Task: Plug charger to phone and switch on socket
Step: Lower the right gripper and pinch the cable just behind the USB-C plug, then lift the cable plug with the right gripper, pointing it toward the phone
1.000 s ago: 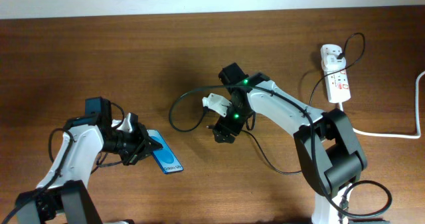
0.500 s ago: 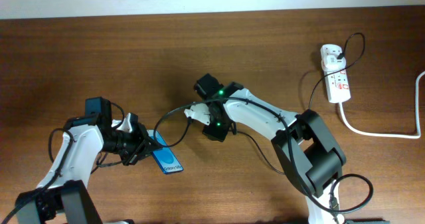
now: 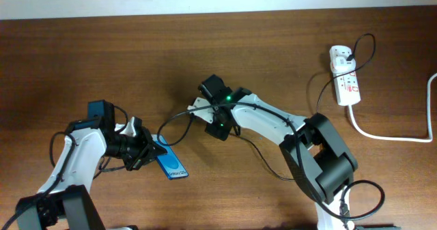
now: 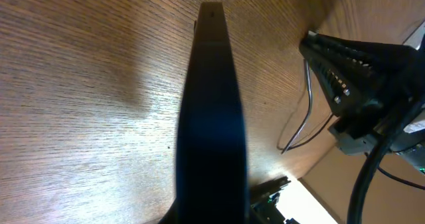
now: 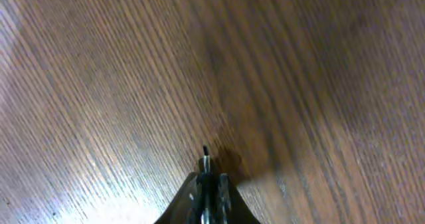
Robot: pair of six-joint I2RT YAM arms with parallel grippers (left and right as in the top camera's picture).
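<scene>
Lower left, the left gripper's (image 3: 150, 151) jaws clamp the phone (image 3: 172, 164), long axis slanting down-right (screen up). At centre, the right gripper's (image 5: 207, 184) jaws pinch the charger (image 5: 205, 159) tip.

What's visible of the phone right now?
The phone is a slim rectangle, darker blue edges, blue screen with a lighter-blue oval graphic. It sits diagonally, screen up, one short end clamped in the left gripper's jaws, the free end pointing away from that arm with nothing plugged in. The left wrist view shows it edge-on, dark and thin. Whether it touches the table is unclear.
</scene>
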